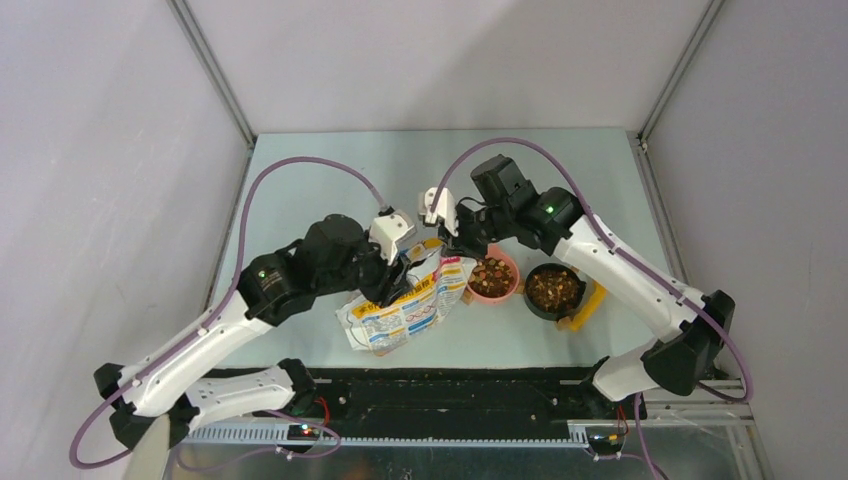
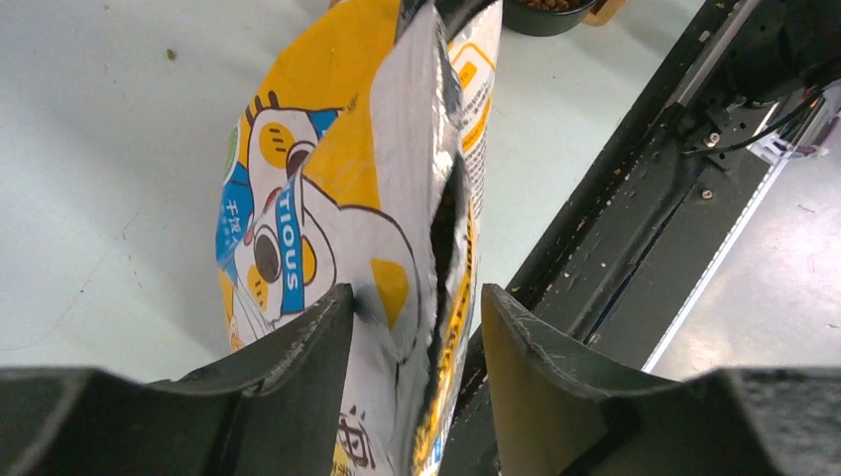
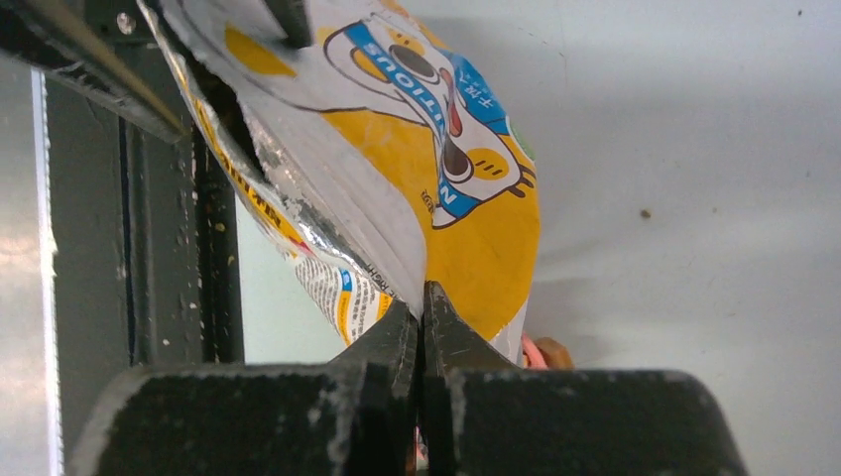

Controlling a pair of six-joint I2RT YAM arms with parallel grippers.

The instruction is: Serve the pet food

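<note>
**A:** Where is the pet food (image 1: 492, 274)?

**B:** In two bowls on the counter (image 1: 330, 180), right of centre in the overhead view. The pink bowl (image 1: 474, 292) holds brown pellets. So does the black bowl (image 1: 530, 300), just to its right. A yellow thing (image 1: 590, 305) shows at the black bowl's lower right.

**A:** And the bag (image 1: 400, 312)?

**B:** Just left of the pink bowl, between the two arms. The left wrist view shows a dark slit running down one edge.

**A:** What about the right claw (image 3: 421, 307)?

**B:** It is closed on a corner of the bag, with its fingers pressed together and the foil pinched between them.

**A:** And the left claw (image 2: 417, 327)?

**B:** Its fingers (image 2: 307, 357) stand apart, one on each side of the bag. One touches the foil and the other sits just beside it. I cannot tell whether it is squeezing the bag or only straddling it.
</note>
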